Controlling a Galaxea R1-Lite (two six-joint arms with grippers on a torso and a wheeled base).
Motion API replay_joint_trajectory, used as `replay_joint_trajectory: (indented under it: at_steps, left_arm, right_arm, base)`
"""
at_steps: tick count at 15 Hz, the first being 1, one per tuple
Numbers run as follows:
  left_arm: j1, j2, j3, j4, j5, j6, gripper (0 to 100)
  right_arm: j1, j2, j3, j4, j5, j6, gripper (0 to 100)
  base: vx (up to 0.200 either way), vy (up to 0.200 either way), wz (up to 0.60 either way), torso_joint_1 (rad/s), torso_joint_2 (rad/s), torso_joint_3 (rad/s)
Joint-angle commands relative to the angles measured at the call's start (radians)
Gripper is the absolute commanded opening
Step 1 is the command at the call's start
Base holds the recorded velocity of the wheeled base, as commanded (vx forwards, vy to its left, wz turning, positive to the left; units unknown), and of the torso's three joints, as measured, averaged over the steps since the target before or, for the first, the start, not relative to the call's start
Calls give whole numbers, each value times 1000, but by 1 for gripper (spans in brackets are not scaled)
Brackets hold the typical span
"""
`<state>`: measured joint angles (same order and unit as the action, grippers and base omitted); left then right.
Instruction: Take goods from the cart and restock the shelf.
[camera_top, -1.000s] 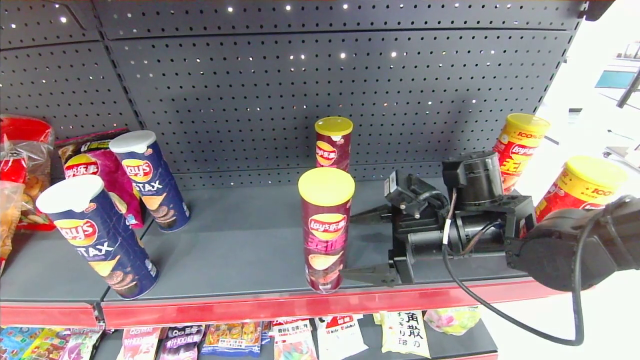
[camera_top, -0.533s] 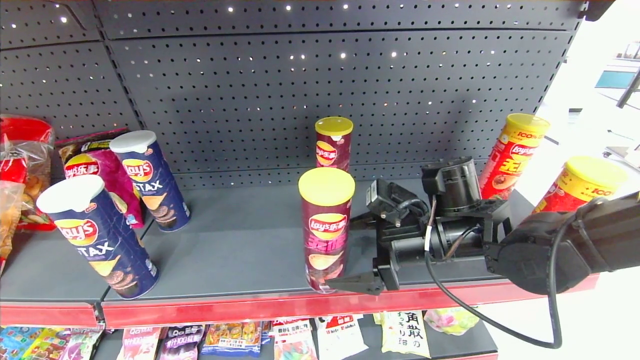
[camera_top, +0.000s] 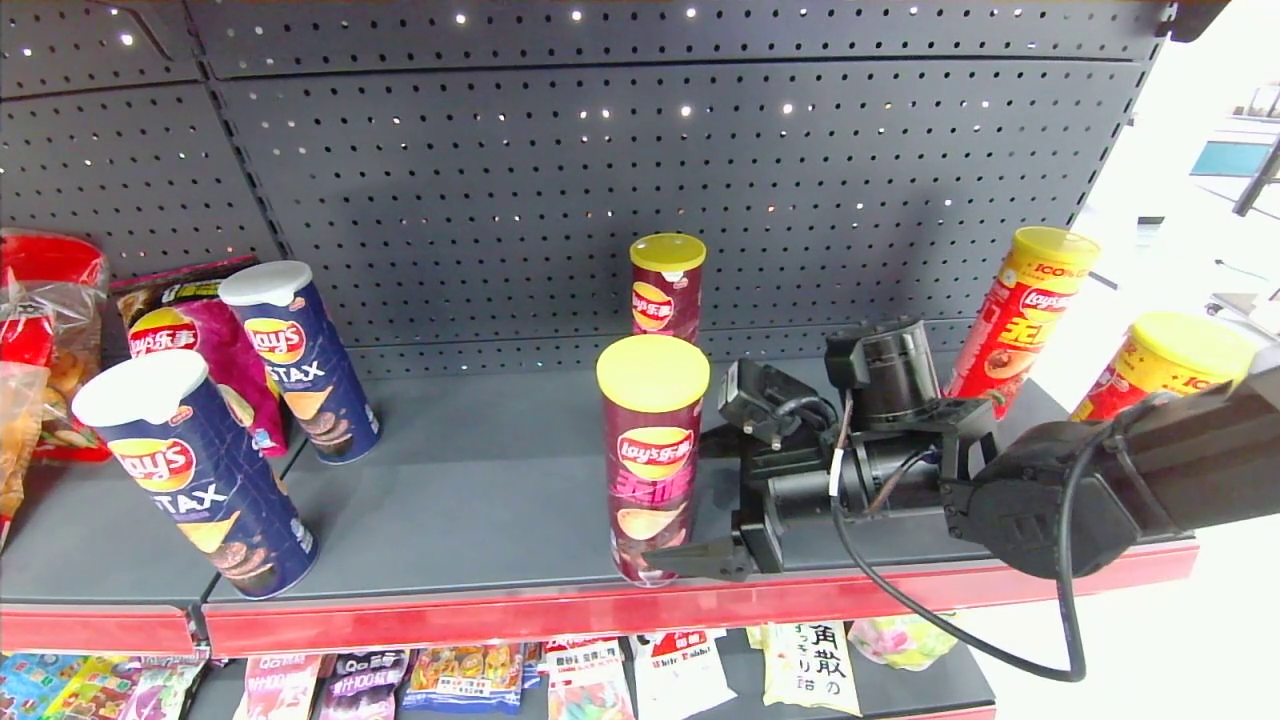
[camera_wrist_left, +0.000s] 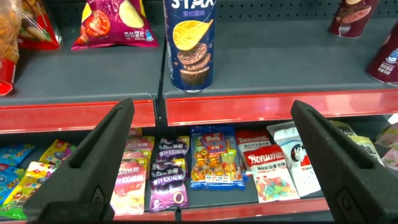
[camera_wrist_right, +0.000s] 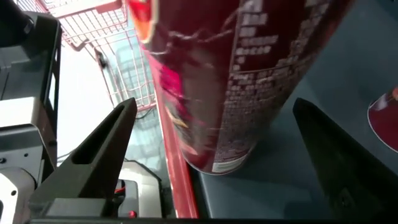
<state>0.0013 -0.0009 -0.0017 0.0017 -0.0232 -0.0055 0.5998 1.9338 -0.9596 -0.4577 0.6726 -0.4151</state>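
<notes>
I've got the right gripper (camera_wrist_right: 214, 104) spread wide either side of the maroon chip can (camera_top: 652, 450), which stands upright at the front lip of the shelf (camera_top: 470, 500) ahead of its twin (camera_top: 667, 285), presumably to front that row; the jaws look clear of it, though I can't be sure

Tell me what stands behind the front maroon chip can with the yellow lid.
Another yellow-lidded maroon chip can, near the perforated back panel. Its base is covered by the front can.

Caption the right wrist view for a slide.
Open right gripper, fingers either side of the upright maroon chip can at the red front edge of the shelf.
</notes>
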Motion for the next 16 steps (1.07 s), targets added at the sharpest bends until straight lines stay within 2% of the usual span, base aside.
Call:
replay_joint_trajectory:
  at_steps: [1, 5, 8, 10, 11, 16]
  left_arm:
    - [0, 1, 0, 0, 0, -1, 100]
    - [0, 1, 0, 0, 0, -1, 100]
    - [0, 1, 0, 0, 0, -1, 100]
    - [0, 1, 0, 0, 0, -1, 100]
    - [0, 1, 0, 0, 0, -1, 100]
    - [0, 1, 0, 0, 0, -1, 100]
  right_arm:
    - [2, 10, -2, -1, -1, 1, 100]
    - [3, 43, -67, -1, -16, 42, 100]
    - [3, 53, -67, -3, -16, 39, 100]
    - [6, 71, -64, -62, -18, 42, 100]
    - [8, 73, -67, -68, -18, 42, 0]
    - [8, 70, -54, -67, -18, 44, 0]
  base:
    - [0, 0, 0, 0, 0, 0]
    - [0, 0, 0, 0, 0, 0]
    - [0, 0, 0, 0, 0, 0]
    - [0, 0, 0, 0, 0, 0]
    - [0, 0, 0, 0, 0, 0]
    - [0, 0, 0, 0, 0, 0]
